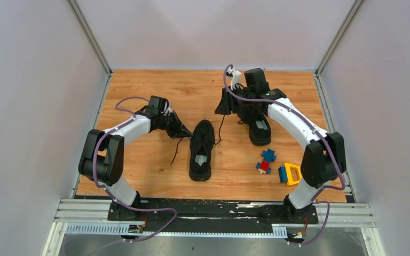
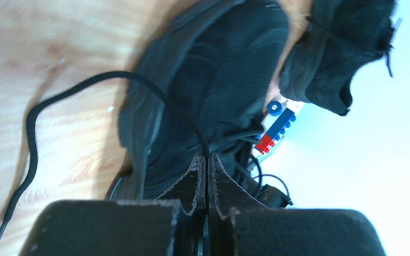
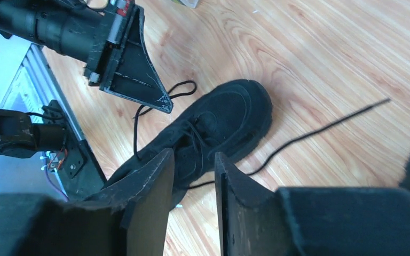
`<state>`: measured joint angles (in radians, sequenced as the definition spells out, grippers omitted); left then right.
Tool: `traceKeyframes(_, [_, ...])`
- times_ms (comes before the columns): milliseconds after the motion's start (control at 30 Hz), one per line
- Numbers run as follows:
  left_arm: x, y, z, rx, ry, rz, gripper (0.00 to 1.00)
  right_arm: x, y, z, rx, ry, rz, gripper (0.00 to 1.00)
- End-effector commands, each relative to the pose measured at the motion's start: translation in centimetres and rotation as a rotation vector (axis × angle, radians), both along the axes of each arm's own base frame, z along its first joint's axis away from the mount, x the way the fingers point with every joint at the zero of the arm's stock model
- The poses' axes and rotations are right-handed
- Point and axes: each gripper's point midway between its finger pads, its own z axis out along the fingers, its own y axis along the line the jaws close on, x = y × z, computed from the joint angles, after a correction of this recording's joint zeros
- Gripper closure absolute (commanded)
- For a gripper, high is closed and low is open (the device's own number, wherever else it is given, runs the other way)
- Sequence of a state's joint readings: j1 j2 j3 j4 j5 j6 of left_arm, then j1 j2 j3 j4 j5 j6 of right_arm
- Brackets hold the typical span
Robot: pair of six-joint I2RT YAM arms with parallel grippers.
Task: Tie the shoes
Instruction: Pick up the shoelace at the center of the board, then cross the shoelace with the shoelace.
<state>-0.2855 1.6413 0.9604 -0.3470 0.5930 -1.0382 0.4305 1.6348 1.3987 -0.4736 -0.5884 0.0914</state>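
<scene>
Two black shoes lie on the wooden table. The nearer shoe (image 1: 201, 149) (image 2: 213, 80) (image 3: 213, 128) sits in the middle, toe pointing away from the arm bases. The second shoe (image 1: 259, 125) (image 2: 341, 48) lies to its right, partly under my right arm. My left gripper (image 1: 184, 132) (image 2: 207, 159) is at the nearer shoe's left side, shut on its thin black lace (image 2: 85, 85), which loops out over the wood. My right gripper (image 1: 220, 109) (image 3: 194, 156) hovers above the table beyond that shoe, open, with nothing between its fingers. Another lace (image 3: 320, 130) lies loose on the wood.
Small blue-and-red toy blocks (image 1: 267, 160) (image 2: 275, 128) and a yellow-and-blue toy (image 1: 290, 173) lie right of the nearer shoe, near the front. Grey walls enclose the table on three sides. A metal rail (image 1: 213, 213) carries the arm bases along the near edge.
</scene>
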Motion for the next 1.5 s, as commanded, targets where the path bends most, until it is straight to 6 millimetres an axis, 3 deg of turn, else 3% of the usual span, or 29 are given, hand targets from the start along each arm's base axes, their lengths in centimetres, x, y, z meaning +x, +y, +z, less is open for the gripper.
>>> traceKeyframes(0, [3.1,-1.0,5.8,0.01,-0.409,-0.176,1.0,0.0,3.0,-0.5,0.118,0.163,0.093,0.61])
traceKeyframes(167, [1.9,-2.5,8.0,0.033,-0.63,-0.367,1.0,-0.5,5.0,-3.2,0.212,0.453,0.109,0.46])
traceKeyframes(333, [0.1,-3.4,7.0,0.058,-0.734,-0.522,0.98,-1.9,6.4,-5.2,0.33,0.761,0.121,0.34])
traceKeyframes(567, [-1.5,-3.0,5.8,0.099,-0.795,-0.585,0.97,-2.0,7.4,-6.5,0.43,1.019,0.119,0.3])
traceKeyframes(800, [-2.1,-2.9,6.4,0.092,-0.849,-0.602,0.97,-2.5,8.5,-7.0,0.453,1.113,0.085,0.28])
traceKeyframes(1033, [-2.4,-3.8,7.1,0.068,-0.887,-0.627,0.96,-3.0,9.6,-7.3,0.423,1.109,0.038,0.34])
traceKeyframes(1133, [-2.6,-4.0,6.9,0.06,-0.881,-0.638,0.96,-2.3,9.7,-7.5,0.427,1.095,0.011,0.44])
traceKeyframes(1233, [-2.8,-4.2,6.9,0.05,-0.874,-0.646,0.97,-1.4,9.4,-7.5,0.435,1.072,-0.015,0.61])
traceKeyframes(1333, [-3.2,-4.2,6.9,0.046,-0.872,-0.664,0.97,0.0,9.0,-6.7,0.45,0.967,-0.01,0.97])
traceKeyframes(1367, [-3.4,-4.2,7.0,0.044,-0.874,-0.671,0.95,0.5,9.0,-5.9,0.453,0.884,0.026,1.0])
traceKeyframes(1433, [-3.7,-4.0,7.1,0.047,-0.869,-0.681,0.81,0.9,8.8,-4.3,0.41,0.725,0.089,1.0])
traceKeyframes(1467, [-3.9,-3.8,7.3,0.05,-0.869,-0.687,0.64,0.9,8.6,-3.6,0.385,0.659,0.117,1.0])
